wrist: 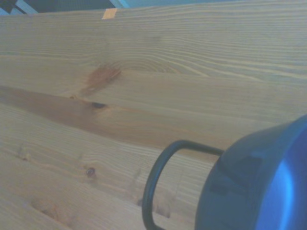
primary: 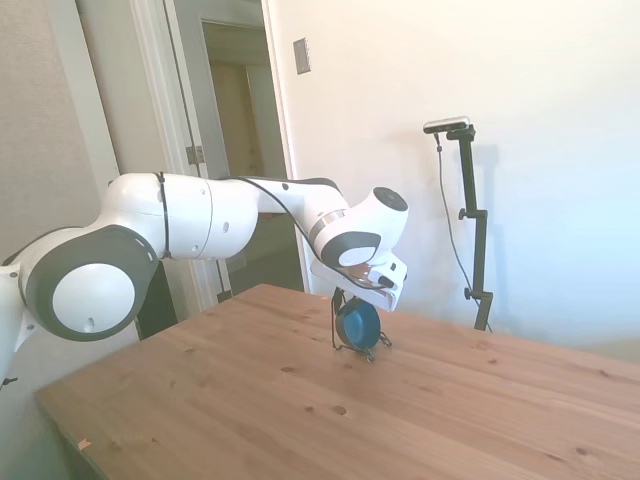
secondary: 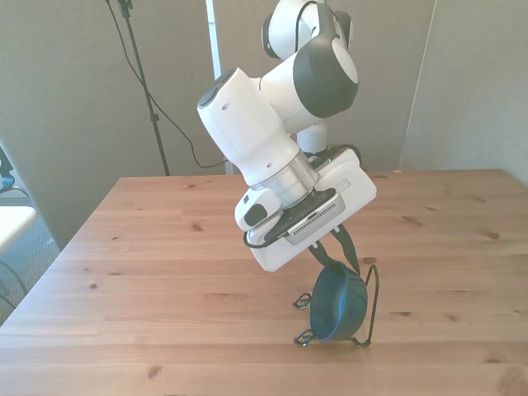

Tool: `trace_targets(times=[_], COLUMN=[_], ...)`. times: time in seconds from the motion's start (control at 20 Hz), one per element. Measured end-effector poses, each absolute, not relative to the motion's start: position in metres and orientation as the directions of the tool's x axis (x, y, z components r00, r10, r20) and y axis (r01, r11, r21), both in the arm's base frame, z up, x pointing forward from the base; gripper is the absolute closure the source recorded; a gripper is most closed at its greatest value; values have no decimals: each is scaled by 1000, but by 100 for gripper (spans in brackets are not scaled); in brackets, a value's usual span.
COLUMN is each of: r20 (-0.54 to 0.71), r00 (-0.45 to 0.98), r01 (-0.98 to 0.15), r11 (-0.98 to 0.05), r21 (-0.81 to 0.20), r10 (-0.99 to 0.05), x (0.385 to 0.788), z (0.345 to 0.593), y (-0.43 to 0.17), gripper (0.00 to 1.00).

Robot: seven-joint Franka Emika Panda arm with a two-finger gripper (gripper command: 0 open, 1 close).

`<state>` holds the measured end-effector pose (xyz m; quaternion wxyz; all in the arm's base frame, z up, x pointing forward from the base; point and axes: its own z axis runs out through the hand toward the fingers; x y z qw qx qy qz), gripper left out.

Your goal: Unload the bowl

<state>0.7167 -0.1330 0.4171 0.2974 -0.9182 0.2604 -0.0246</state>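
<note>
The small deep-blue bowl (secondary: pixel 338 307) stands on its edge in a thin black wire rack (secondary: pixel 373 307) on the wooden table, its opening turned toward the front view's left. My gripper (secondary: pixel 340 266) comes down at a tilt onto the bowl's upper rim and is shut on it, with the dark fingers (secondary: pixel 345 247) close together. From the side, the bowl (primary: pixel 358 325) sits just under the white hand (primary: pixel 365 285). The wrist view holds the bowl's glossy blue wall (wrist: pixel 261 182) and one wire loop (wrist: pixel 160 177) of the rack.
The rack's wire feet (secondary: pixel 304 337) rest on the table (secondary: pixel 165 272) well in from its front edge. A black cable hangs behind the far left corner in the front view. A doorway opens behind the arm in the side view.
</note>
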Motion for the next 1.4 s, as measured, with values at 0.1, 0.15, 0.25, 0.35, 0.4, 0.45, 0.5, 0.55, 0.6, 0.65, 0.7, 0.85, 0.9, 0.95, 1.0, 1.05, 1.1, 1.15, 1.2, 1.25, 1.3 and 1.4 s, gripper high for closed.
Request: trace_targets(times=[0.1, 0.15, 0.25, 0.35, 0.4, 0.45, 0.5, 0.55, 0.6, 0.65, 0.7, 0.85, 0.9, 0.95, 1.0, 1.05, 1.1, 1.15, 1.2, 1.25, 1.3, 1.4], r20=[-113, -115, -117, -118, -120, -121, -122, -123, -122, -121, -120, -107, -96, -85, -76, -65, -55, -47, -43, -39, -35, -24], r00=[865, 867, 868, 871, 872, 873, 874, 875, 876, 877, 881, 892, 896, 899, 901, 904, 908, 911, 913, 916, 920, 927], r01=[-457, -453, -447, -437, -432, -427, -422, -416, -410, -402, -392, -358, -345, -335, -326, -316, -306, -299, -297, -295, -291, -282], r11=[-676, -669, -656, -641, -632, -621, -611, -599, -586, -573, -562, -541, -543, -548, -552, -559, -567, -578, -590, -606, -622, -655], r21=[-578, -590, -608, -631, -643, -657, -670, -684, -699, -714, -728, -762, -766, -767, -767, -767, -764, -759, -751, -739, -727, -701], r10=[-488, -485, -483, -477, -474, -472, -471, -468, -466, -464, -458, -439, -433, -430, -427, -422, -415, -410, -405, -398, -389, -375], x=[717, 716, 715, 714, 713, 712, 712, 711, 710, 709, 707, 703, 701, 699, 696, 691, 684, 676, 667, 656, 645, 623], z=[418, 418, 418, 418, 418, 419, 419, 420, 421, 422, 424, 432, 437, 443, 449, 457, 464, 471, 478, 484, 489, 499], y=[-134, -135, -139, -144, -147, -150, -152, -156, -159, -163, -167, -175, -176, -176, -174, -172, -169, -166, -163, -160, -156, -147], gripper=[100, 100, 100, 100, 100, 100, 100, 100, 100, 100, 100, 100, 100, 100, 100, 100, 100, 100, 100, 100, 100, 100])
